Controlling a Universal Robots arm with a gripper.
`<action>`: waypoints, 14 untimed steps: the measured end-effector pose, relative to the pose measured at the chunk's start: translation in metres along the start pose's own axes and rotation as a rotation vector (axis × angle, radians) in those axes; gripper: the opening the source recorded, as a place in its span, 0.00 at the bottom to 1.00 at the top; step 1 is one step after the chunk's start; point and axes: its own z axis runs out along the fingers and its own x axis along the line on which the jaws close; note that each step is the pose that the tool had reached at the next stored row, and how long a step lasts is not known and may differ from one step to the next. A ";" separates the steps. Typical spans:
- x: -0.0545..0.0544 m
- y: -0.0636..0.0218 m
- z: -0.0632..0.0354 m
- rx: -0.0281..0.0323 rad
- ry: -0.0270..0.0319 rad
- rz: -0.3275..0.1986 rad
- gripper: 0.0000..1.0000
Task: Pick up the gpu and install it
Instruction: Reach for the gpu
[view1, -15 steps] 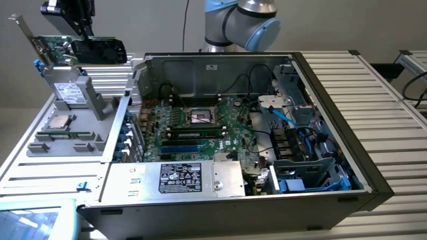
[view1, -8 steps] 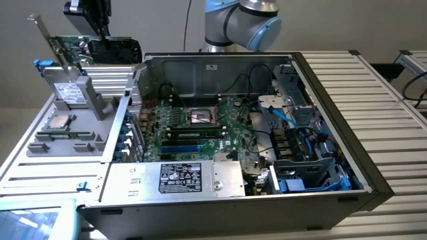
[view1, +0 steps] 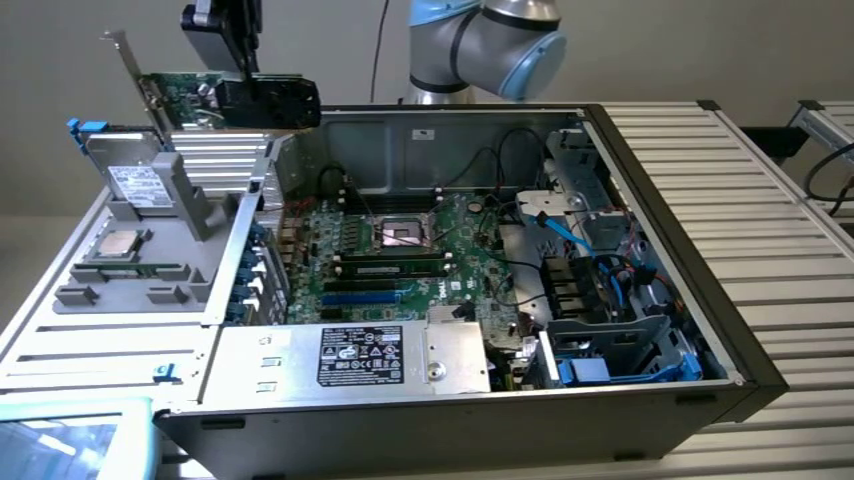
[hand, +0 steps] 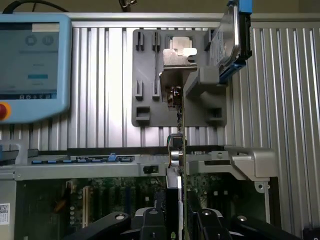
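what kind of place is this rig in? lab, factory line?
Most likely a robotics lab cell for PC assembly trials: an open desktop computer case sits on an aluminium profile table, a grey parts fixture stands beside it, and a teach pendant lies nearby.

No readable text anywhere

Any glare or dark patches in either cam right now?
Exterior view: gpu's cooler half is a near-black patch against the wall; motherboard sits in the shade of the case, its socket glints. Wrist view: the gpu's metal bracket is blown out white, tablet screen washed pale.
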 end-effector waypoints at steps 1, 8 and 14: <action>0.000 -0.0044 -0.0004 0.0000 -0.0001 0.000 0.28; 0.000 -0.0361 -0.0035 -0.0002 -0.0001 -0.004 0.28; -0.001 -0.0633 -0.0062 -0.0003 0.0001 -0.008 0.28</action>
